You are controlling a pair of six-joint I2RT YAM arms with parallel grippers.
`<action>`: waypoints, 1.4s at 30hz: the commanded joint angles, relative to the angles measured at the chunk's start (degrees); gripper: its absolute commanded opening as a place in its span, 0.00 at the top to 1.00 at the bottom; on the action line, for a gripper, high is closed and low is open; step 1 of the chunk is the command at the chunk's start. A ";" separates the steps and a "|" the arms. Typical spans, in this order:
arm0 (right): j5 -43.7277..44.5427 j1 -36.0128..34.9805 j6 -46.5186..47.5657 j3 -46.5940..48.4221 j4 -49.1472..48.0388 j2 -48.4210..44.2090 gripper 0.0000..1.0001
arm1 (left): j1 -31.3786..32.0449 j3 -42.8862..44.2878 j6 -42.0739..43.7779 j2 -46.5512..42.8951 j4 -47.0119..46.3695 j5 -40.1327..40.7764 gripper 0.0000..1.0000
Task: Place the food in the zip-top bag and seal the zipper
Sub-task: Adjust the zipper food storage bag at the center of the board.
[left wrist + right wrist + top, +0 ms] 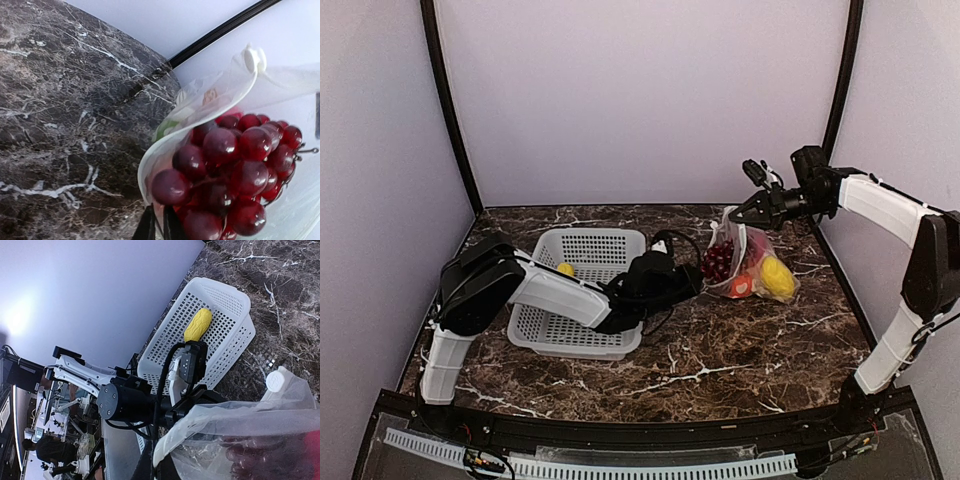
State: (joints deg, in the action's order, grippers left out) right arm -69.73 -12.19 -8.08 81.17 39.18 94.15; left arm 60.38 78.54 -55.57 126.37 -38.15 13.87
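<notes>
The clear zip-top bag (760,262) lies at the right centre of the table, its mouth facing left. The dark red grape bunch (718,262) sits in the mouth; red, orange and yellow food (778,278) lies deeper inside. My left gripper (692,280) is shut on the bag's lower mouth edge (150,170), with the grapes (235,170) just beyond the jaws (159,227). My right gripper (735,218) is shut on the upper mouth edge (200,420) and holds it raised. A white zipper slider (278,381) sits on the strip and also shows in the left wrist view (252,57).
A grey perforated basket (582,300) stands left of centre under my left arm, with one yellow corn piece (565,268) in it, also in the right wrist view (198,324). Black frame posts stand at the back corners.
</notes>
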 commanded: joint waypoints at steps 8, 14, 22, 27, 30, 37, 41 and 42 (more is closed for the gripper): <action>-3.96 1.38 -0.28 0.18 -2.08 -2.52 1.00 | -0.26 1.53 0.32 -2.51 -0.65 -6.86 0.99; 0.91 1.80 1.01 -0.15 -1.22 -2.57 1.00 | 0.65 -2.85 6.16 -11.32 4.65 -4.49 0.99; 11.33 1.81 5.74 2.95 3.01 -2.22 1.00 | 4.50 -4.02 19.31 -26.47 13.97 3.03 0.99; 8.30 1.81 4.69 4.85 3.45 -2.17 1.00 | 4.41 0.51 21.18 -26.12 23.87 4.07 0.96; 5.56 1.82 4.39 5.05 3.85 -1.89 1.00 | 4.40 1.26 19.74 -23.77 26.24 4.34 0.78; 1.80 1.81 4.46 3.62 3.85 -3.94 1.00 | 4.49 -2.77 12.08 -23.34 32.09 8.02 0.59; 0.94 1.82 3.87 2.91 2.98 -3.94 1.00 | 4.45 -1.55 9.58 -20.36 34.91 6.73 0.47; 0.80 1.81 3.79 2.80 2.79 -3.89 1.00 | 4.41 -0.83 9.33 -19.75 35.54 6.54 0.45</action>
State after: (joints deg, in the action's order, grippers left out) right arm -64.77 -10.59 -3.95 84.16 44.16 92.73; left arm 64.82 76.31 -42.98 104.86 -7.44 20.47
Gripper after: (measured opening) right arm 0.006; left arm 0.521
